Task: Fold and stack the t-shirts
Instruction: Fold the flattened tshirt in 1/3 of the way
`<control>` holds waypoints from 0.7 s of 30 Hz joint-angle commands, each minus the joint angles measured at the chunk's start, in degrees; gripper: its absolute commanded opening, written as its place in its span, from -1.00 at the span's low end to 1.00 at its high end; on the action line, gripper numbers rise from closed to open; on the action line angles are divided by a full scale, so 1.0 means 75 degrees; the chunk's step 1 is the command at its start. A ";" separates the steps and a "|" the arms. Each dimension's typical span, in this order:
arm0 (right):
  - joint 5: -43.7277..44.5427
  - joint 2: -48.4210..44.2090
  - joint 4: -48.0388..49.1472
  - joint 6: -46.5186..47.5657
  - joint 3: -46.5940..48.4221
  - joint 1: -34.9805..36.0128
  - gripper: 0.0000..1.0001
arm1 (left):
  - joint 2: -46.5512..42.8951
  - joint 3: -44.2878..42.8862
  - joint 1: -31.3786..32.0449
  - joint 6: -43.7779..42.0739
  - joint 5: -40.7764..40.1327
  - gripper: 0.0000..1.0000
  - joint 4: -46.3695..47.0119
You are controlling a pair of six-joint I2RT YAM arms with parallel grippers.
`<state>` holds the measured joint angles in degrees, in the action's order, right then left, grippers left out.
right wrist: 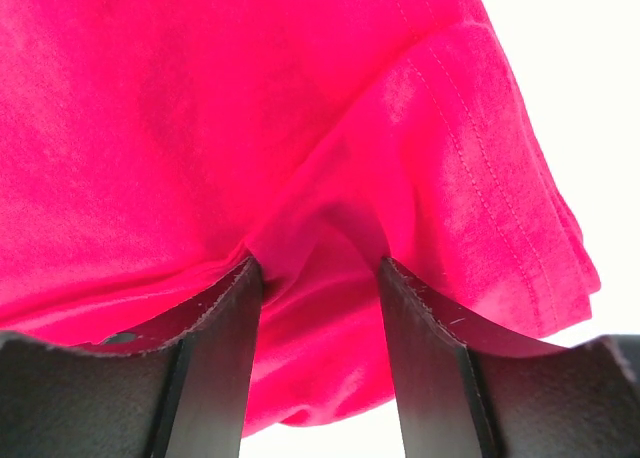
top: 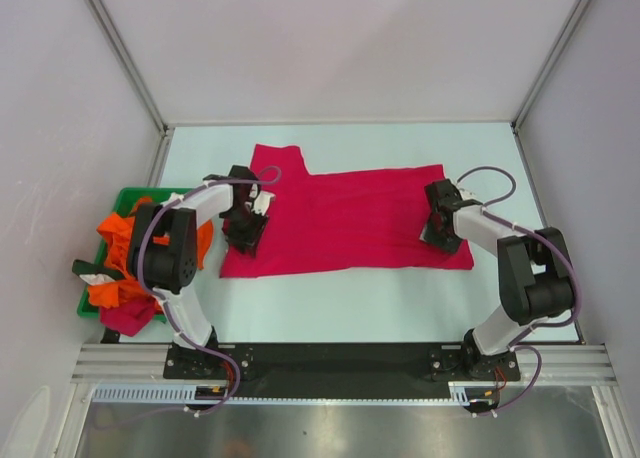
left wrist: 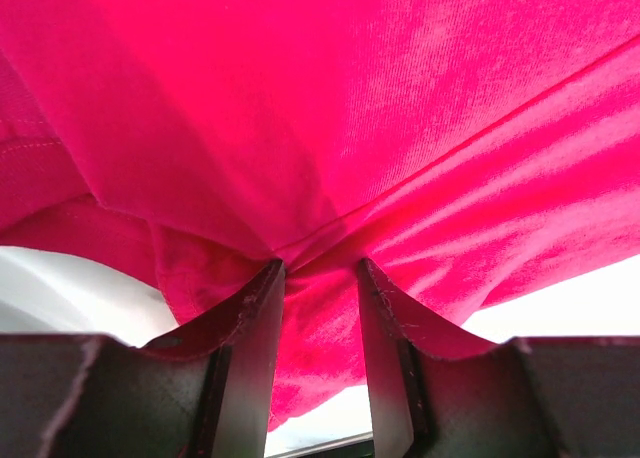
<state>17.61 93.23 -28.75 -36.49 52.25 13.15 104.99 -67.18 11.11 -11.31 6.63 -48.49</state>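
A red t-shirt (top: 345, 218) lies spread across the middle of the pale table, one sleeve pointing to the back left. My left gripper (top: 243, 233) is at the shirt's left edge and my right gripper (top: 440, 230) is at its right edge. In the left wrist view the left gripper (left wrist: 320, 268) is partly open over the red cloth (left wrist: 330, 128), which lies beneath both fingers. In the right wrist view the right gripper (right wrist: 318, 263) is likewise partly open over the shirt near its stitched hem (right wrist: 480, 178). Pale table shows beside the cloth in both wrist views.
A green bin (top: 128, 192) stands at the table's left edge, holding a heap of orange (top: 115, 233) and red (top: 128, 316) garments that spills over its rim. White enclosure walls surround the table. The arm bases sit on a black rail (top: 340, 358) at the near edge.
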 commanded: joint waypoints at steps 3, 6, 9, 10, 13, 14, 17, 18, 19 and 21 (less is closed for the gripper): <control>-0.0238 -0.0489 -0.1615 0.0049 -0.0826 -0.0042 0.11 | -0.0158 0.0484 -0.0005 -0.0179 0.0135 -0.17 -0.0800; -0.0343 -0.0665 -0.1686 0.0025 -0.0849 -0.0019 0.11 | -0.0264 0.0578 0.0006 -0.0203 0.0194 -0.17 -0.0859; -0.0145 -0.0781 -0.1582 0.0049 -0.0744 0.0063 0.11 | -0.0439 0.0532 -0.0005 -0.0179 0.0217 -0.18 -0.0824; 0.0111 -0.1084 -0.1488 0.0084 -0.0605 0.0098 0.12 | -0.0568 0.0392 -0.0017 -0.0179 0.0263 -0.18 -0.0766; 0.0359 -0.1554 -0.1124 0.0271 0.0177 0.0134 0.16 | -0.1271 -0.0378 -0.0087 0.0077 0.0404 -0.07 -0.0438; 0.0406 -0.1544 -0.1019 0.0306 0.0507 0.0134 0.19 | -0.1318 -0.0719 -0.0134 0.0171 0.0428 -0.05 -0.0425; 0.0477 -0.1112 -0.0995 0.0564 0.1889 0.0122 0.24 | -0.1050 -0.2289 -0.0262 0.0429 0.0451 -0.01 -0.0495; 0.0535 -0.0960 -0.0994 0.0634 0.2194 0.0145 0.25 | -0.0875 -0.3059 -0.0298 0.0523 0.0393 0.00 -0.0496; 0.0559 -0.0819 -0.0994 0.0797 0.2801 0.0134 0.25 | -0.0537 -0.3449 -0.0333 0.0651 0.0381 -0.01 -0.0496; 0.0547 -0.0420 -0.0796 0.1009 0.3215 0.0134 0.26 | -0.0056 -0.4524 -0.0439 0.0828 0.0300 -0.02 -0.0414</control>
<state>19.31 86.41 -37.67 -33.23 67.31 14.02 100.99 -87.70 9.45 -8.95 8.80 -53.43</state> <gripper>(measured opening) 0.624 0.495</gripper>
